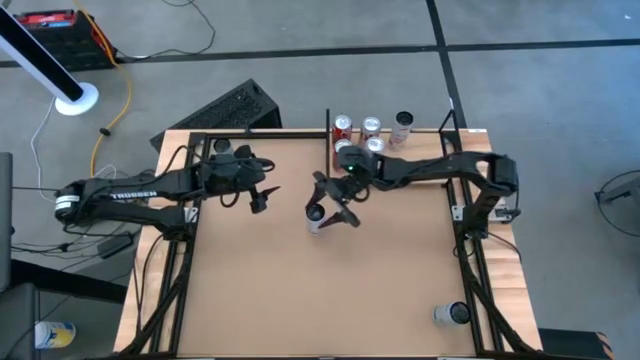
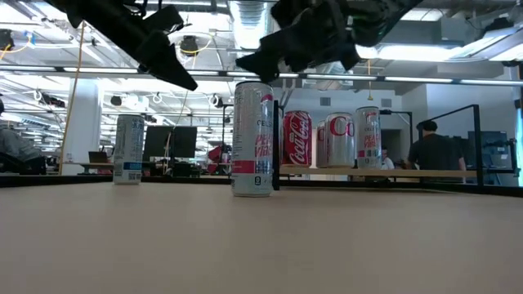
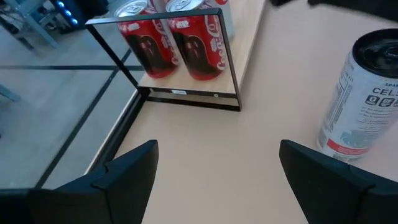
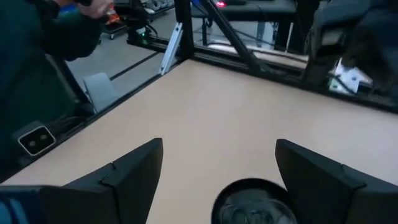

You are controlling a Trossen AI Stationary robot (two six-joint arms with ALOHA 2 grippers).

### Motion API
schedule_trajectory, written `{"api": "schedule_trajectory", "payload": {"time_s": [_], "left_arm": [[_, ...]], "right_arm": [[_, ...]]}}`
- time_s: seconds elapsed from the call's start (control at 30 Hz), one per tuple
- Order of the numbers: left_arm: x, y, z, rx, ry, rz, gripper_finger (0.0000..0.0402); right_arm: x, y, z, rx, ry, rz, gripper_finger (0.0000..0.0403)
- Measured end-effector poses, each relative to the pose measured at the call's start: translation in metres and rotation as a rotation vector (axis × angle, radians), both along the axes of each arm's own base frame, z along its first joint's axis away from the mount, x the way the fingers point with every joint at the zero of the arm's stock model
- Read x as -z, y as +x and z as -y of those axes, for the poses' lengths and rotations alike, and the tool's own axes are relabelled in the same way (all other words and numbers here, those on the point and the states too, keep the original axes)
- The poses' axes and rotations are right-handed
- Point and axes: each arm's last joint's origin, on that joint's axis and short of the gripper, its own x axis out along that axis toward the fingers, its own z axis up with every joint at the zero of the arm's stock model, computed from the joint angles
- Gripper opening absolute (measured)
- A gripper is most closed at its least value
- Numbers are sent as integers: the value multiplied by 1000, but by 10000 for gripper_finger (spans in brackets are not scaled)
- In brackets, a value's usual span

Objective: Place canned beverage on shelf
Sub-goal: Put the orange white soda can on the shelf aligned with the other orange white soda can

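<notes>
Celsius can (image 2: 252,140) stands nearest; Coca-Cola cans (image 2: 297,139) behind.

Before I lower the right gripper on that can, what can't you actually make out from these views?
- Slim can: in the high view most of it shows between the right gripper's fingers; in the right wrist view only its top shows, cut by the edge.
- Finger-to-can gap: the low view crops the right gripper at the top.
- Shelf: the low view shows it edge-on, so free space behind its cans is unclear.
- Left gripper: waits open, left of the can.
</notes>
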Motion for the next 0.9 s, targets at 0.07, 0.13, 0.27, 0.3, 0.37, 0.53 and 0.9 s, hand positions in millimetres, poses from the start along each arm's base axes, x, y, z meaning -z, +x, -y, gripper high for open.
{"api": "schedule_trajectory", "payload": {"time_s": [0.07, 0.13, 0.27, 0.3, 0.37, 0.53, 0.9], "left_arm": [[0, 0, 0, 7, 0, -1, 320], [0, 0, 0, 19, -3, -2, 320], [1, 0, 1, 55, -7, -17, 320], [2, 0, 1, 58, -4, -21, 320], [2, 0, 2, 58, -5, -27, 320], [2, 0, 2, 63, -7, -26, 320], [2, 0, 2, 96, -5, -30, 320]], "right_arm": [[7, 4, 2, 5, 2, -20, 333], [11, 8, 5, 26, -5, -26, 333], [18, 10, 10, 52, -8, -49, 333], [20, 11, 10, 65, -13, -55, 333], [22, 12, 12, 91, -33, -61, 333], [23, 11, 13, 98, -45, -67, 333], [24, 10, 11, 54, -22, -82, 333]]}}
